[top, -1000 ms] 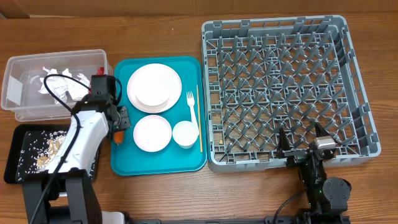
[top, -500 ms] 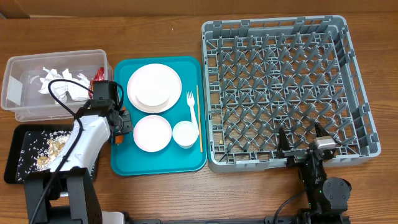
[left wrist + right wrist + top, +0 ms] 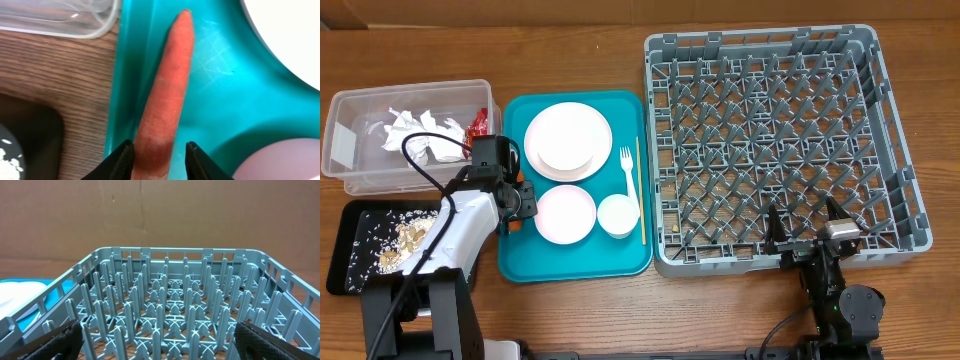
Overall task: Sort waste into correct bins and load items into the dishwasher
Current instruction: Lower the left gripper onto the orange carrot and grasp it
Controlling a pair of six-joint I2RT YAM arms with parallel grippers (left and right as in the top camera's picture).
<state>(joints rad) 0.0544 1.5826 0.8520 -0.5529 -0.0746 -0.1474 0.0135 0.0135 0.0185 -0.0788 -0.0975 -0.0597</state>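
Carrot: an orange carrot [image 3: 167, 95] lies on the teal tray [image 3: 575, 262], close along its left rim, thin tip pointing away from the wrist camera.
Left hand: the left hand [image 3: 159, 150] sits low over the carrot's thick end with a finger on each side. One finger is against the carrot and a sliver of teal shows at the other, so the jaws stand loosely apart, not clamped.
Beside the carrot: a white bowl [image 3: 564, 213] sits just to its right on the tray, touching the small white cup [image 3: 617, 215].
Rest of tray: the round plate [image 3: 568, 140] lies at the far end with a smaller white dish resting on it. The white fork [image 3: 628, 175] and thin wooden stick [image 3: 640, 190] lie side by side along the right edge.
Clear tub: the clear tub [image 3: 350, 150] stands left of the tray, holding crumpled napkin balls [image 3: 415, 135] and a red wrapper [image 3: 478, 125].
Black tray: the black tray [image 3: 345, 212] sits nearer than the tub, with beige scraps [image 3: 405, 235] and rice grains [image 3: 365, 250] in it.
Dish rack: the grey dish rack [image 3: 890, 120] is right of the teal tray, with no dishes in it.
Right hand: the right hand [image 3: 807, 232] rests at the rack's near edge, fingers spread wide, holding nothing.
Desk: a wooden desk [image 3: 570, 50] carries it all.
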